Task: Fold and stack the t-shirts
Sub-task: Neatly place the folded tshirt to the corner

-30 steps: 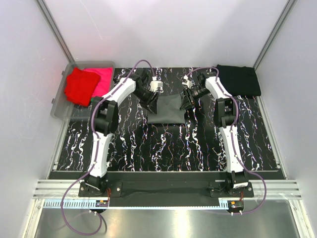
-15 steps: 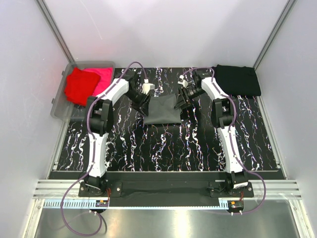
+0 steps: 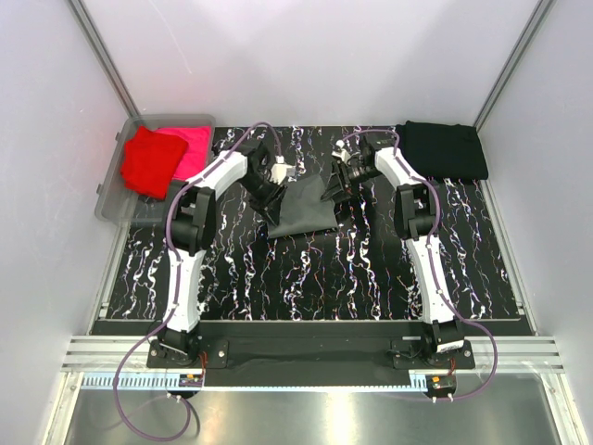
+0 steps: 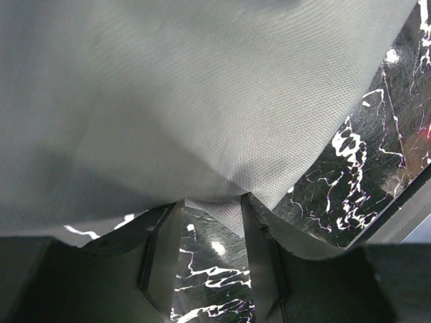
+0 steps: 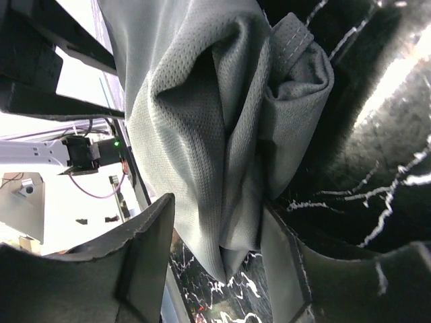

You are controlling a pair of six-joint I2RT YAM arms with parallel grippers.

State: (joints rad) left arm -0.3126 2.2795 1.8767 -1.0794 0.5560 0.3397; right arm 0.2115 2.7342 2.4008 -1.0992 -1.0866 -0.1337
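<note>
Within the last second my left gripper (image 4: 209,217) and right gripper (image 5: 215,225), both with part-open fingers on the dark grey t-shirt (image 3: 304,209), have shifted it slightly left on the middle of the table (image 3: 306,278), so I judge I am still arranging it.

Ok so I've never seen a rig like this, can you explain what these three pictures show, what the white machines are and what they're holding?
These are two robot arms, the left arm and the right arm, bolted to a marbled black table. The wide picture looks down from above and behind; the close-ups come from wrist cameras. Each arm ends in a two-finger end effector. The left end effector and the right end effector each have part-open fingers on the dark grey t-shirt mid-table. A black t-shirt lies at the far right. A clear bin at the far left holds a red t-shirt and a pink t-shirt.
</note>
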